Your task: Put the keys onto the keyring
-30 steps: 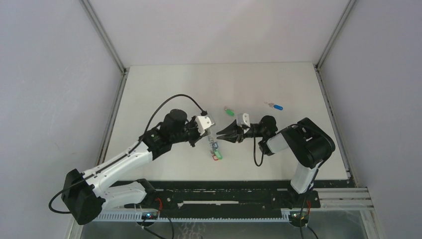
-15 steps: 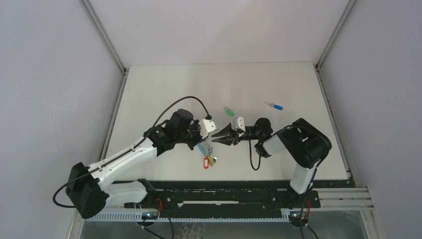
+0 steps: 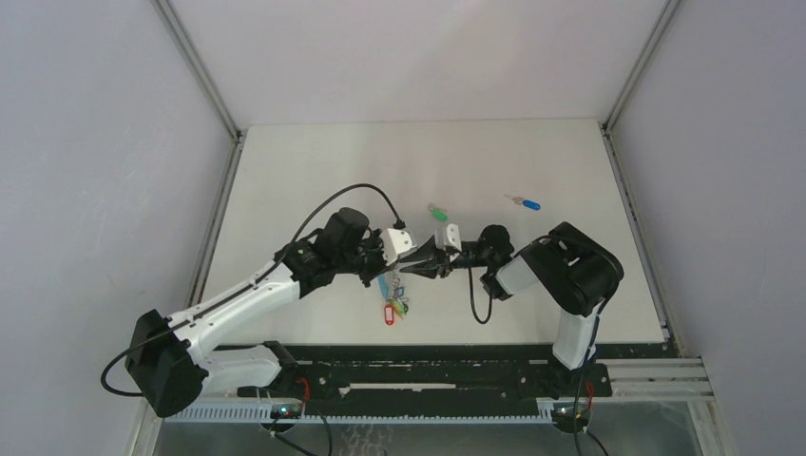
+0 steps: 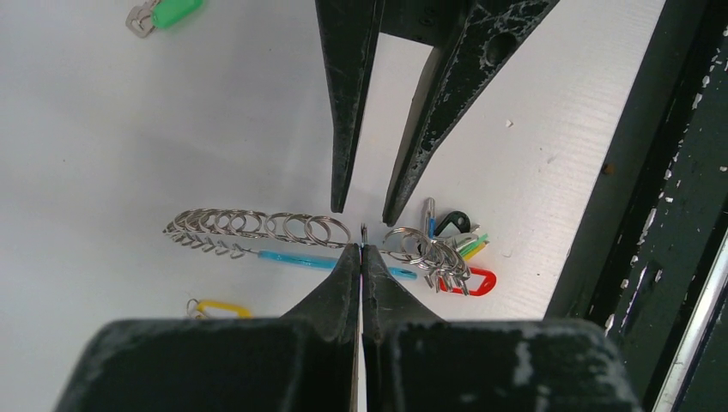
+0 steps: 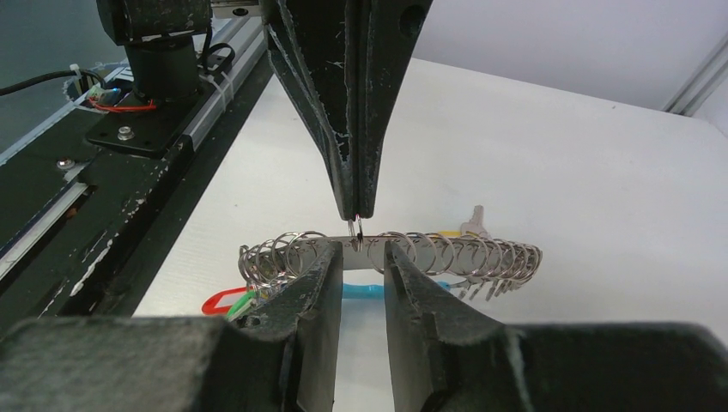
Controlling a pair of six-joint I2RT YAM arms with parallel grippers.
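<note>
We're pinching the keyring (image 4: 257, 227) w/ L gripper (image 4: 361, 251) pressed shut, prob. steadying it while R gripper (image 5: 362, 251), jaws part-open, is hovering at its wire.

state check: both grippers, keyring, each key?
Left gripper: shut, pinching the keyring wire.
Right gripper: open, jaws straddling the wire, not clamped.
Keyring: held by left gripper.
Green key: loose on table.
Blue key: loose on table.
Yellow key: on table by the ring, looks unthreaded.
</note>
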